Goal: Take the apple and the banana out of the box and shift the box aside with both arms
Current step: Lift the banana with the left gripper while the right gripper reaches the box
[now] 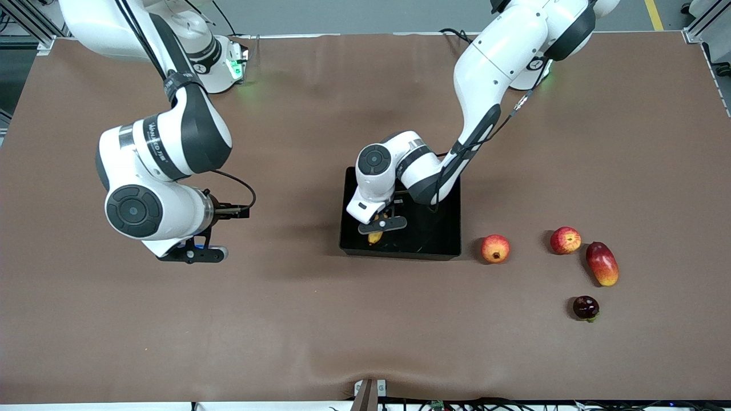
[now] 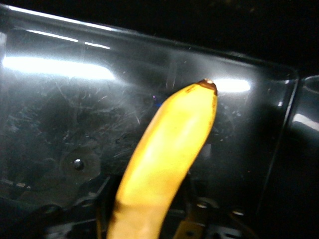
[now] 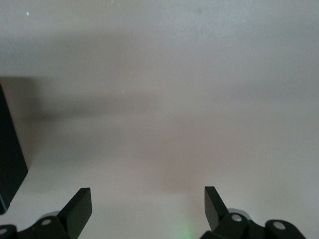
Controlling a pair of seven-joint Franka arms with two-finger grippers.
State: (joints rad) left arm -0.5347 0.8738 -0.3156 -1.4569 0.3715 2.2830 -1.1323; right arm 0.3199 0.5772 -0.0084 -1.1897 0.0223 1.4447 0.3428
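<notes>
My left gripper [image 1: 381, 224] is closing on the yellow banana [image 1: 375, 236] low inside the black tray [image 1: 437, 231]. In the left wrist view the banana [image 2: 169, 149] runs out from between the jaws of the left gripper [image 2: 149, 219] over the tray's glossy floor [image 2: 60, 99]. The red apple with yellow streaks [image 1: 565, 240] lies on the table toward the left arm's end. My right gripper [image 1: 191, 253] is open and empty over bare table, toward the right arm's end; it also shows in the right wrist view [image 3: 148, 199], with a tray corner [image 3: 10, 164] at the edge.
A round orange-red fruit with a dark crown [image 1: 495, 249] lies beside the tray. A red-yellow mango [image 1: 602, 263] lies next to the apple. A small dark purple fruit [image 1: 586, 307] lies nearer to the front camera. The brown table cover [image 1: 285, 319] is bare elsewhere.
</notes>
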